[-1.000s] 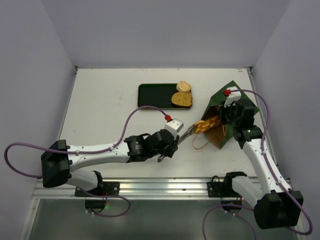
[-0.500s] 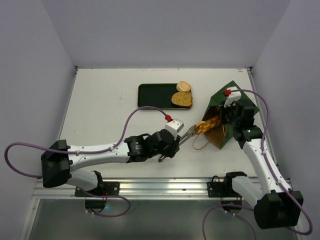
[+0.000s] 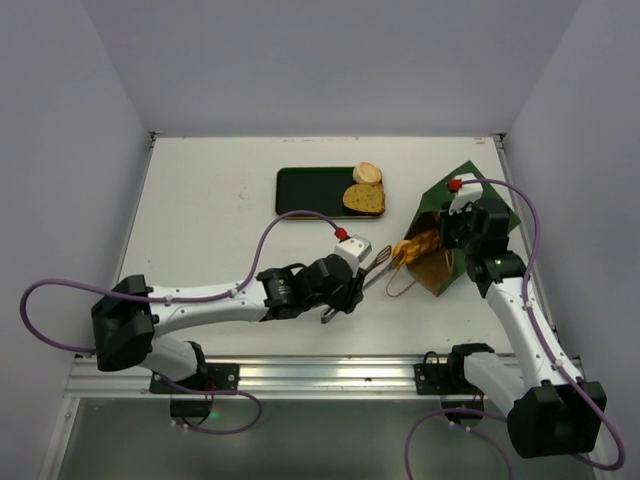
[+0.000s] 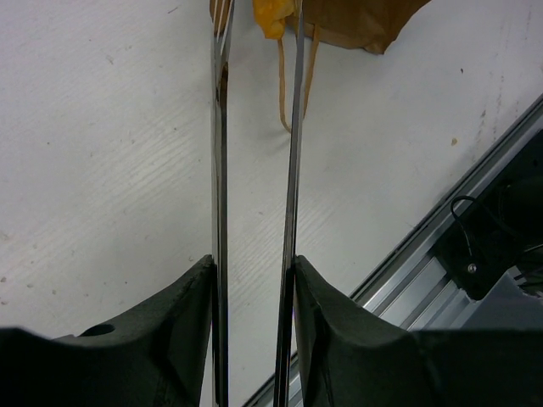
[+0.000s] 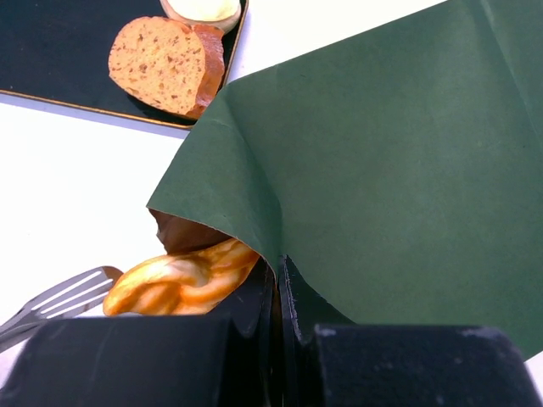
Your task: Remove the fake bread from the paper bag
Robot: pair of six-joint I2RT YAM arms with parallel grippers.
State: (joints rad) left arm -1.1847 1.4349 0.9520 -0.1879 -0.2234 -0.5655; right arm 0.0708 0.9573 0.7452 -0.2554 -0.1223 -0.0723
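While the paper bag (image 3: 440, 192) lies tipped on its side at the right of the worktop (image 3: 200, 230), its mouth facing left, the orange-yellow braided loaf (image 3: 417, 245) pokes partway out of that mouth, resting on the brown paper lining. The right fingers (image 5: 153, 365) are pressed together on the bag's green upper edge, just above the loaf. The left fingers (image 4: 182, 322) are clamped on the outer sides of the metal tongs (image 3: 372, 268), whose two arms stand apart. The tong tips reach the loaf's near end, though I cannot tell whether they touch it. A twine handle (image 4: 287, 85) loops on the worktop by the tong tips. Farther back, the flat dark green tray (image 3: 300, 190) carries a brown toast slice (image 3: 365, 199) and a tan round bun (image 3: 368, 172) at its right end, the bun just behind the slice.
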